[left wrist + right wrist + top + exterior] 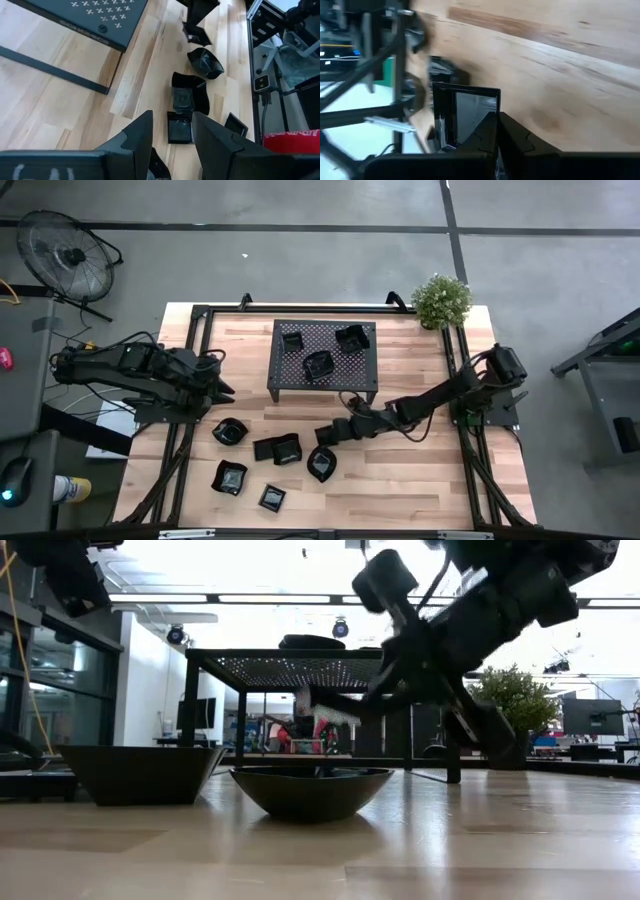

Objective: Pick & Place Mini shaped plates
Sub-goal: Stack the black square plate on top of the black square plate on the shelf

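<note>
The right gripper [327,435] pinches a square mini plate [465,112] by its rim, fingers pressed together on it, just above the wooden table [420,480] near the front of the mesh rack [322,350]. Its fingertips are partly hidden behind the plate's wall. The left gripper [222,385] hovers left of the rack, fingers [137,137] spread and holding nothing. Three plates sit on the rack; six more [230,477] lie on the table. A potted plant [441,300] stands at the far corner; a fan [68,255] on the grey floor. "SONGMICS" is legible on the rack's edge.

Round black dish [310,792] on the table [480,840], square dish [140,774] beside it.
</note>
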